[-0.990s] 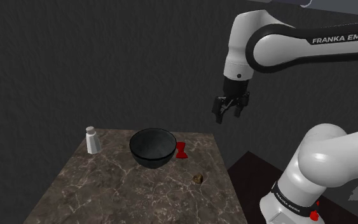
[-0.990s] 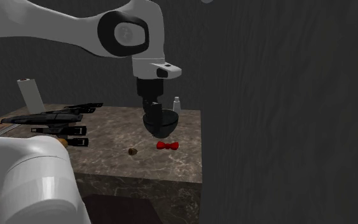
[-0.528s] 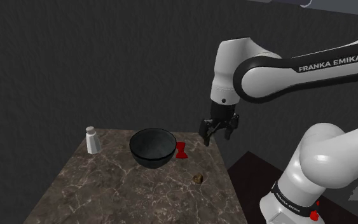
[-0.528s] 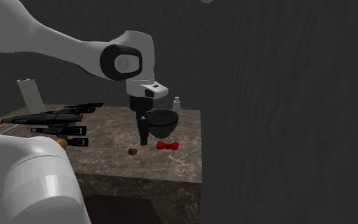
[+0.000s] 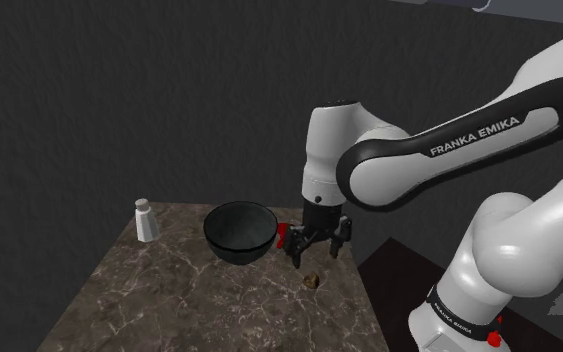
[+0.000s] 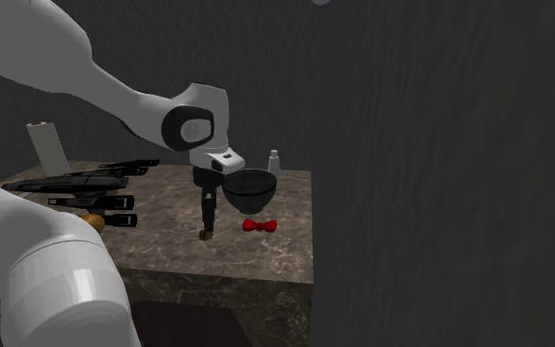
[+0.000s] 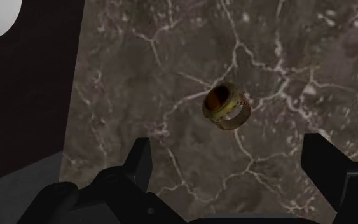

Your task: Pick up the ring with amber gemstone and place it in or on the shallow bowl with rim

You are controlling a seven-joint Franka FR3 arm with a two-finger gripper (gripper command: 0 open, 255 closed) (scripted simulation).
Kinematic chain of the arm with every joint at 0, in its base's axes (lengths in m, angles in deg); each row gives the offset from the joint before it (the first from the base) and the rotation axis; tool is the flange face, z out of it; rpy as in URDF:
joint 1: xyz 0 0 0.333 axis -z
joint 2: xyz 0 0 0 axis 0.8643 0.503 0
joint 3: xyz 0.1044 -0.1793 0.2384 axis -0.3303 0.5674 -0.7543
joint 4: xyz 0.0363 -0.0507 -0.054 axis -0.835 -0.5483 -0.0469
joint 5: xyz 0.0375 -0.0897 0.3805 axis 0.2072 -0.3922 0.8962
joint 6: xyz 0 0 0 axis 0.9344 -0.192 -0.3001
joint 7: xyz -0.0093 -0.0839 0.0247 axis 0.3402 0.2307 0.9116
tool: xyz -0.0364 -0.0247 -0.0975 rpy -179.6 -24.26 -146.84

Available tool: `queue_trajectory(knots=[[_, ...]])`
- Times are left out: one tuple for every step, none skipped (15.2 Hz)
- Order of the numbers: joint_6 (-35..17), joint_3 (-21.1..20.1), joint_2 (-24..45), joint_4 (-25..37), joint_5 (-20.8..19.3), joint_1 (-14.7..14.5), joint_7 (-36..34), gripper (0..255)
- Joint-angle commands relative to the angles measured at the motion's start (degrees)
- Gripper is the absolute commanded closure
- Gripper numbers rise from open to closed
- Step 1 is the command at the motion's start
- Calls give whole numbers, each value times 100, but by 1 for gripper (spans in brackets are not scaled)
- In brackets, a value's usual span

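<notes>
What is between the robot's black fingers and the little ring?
Nothing, only bare marbled tabletop. In the wrist view the open gripper hangs over the ring, which lies there untouched.

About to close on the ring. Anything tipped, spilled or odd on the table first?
Nothing stands out. The ring lies on its side on the marble tabletop, intact, under the open gripper. The dark bowl and white shaker stand upright; nothing is spilled.

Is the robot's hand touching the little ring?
Apart. In the wrist view the ring lies on the marble table ahead of the hand, whose fingers stand open, with bare table between it and each finger.
</notes>
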Motion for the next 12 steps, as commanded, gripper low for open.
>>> queue_trajectory(knots=[[-315, -129, 270, -35, 79, 12, -95, 0], [-418, -160, 334, -75, 94, 12, -95, 0], [-523, -191, 400, -113, 109, 12, -97, 0], [-629, -222, 470, -150, 123, 13, -98, 0], [-736, -254, 542, -185, 136, 15, -100, 0], [-845, -285, 617, -219, 147, 18, -103, 0], [-955, -317, 695, -252, 157, 22, -106, 0], [-1019, -336, 741, -270, 162, 25, -109, 0], [-1019, -335, 740, -270, 162, 25, -109, 0], [-1019, -335, 741, -270, 162, 25, -109, 0], [-1019, -335, 741, -270, 162, 25, -109, 0], [-1019, -335, 741, -270, 162, 25, -109, 0]])
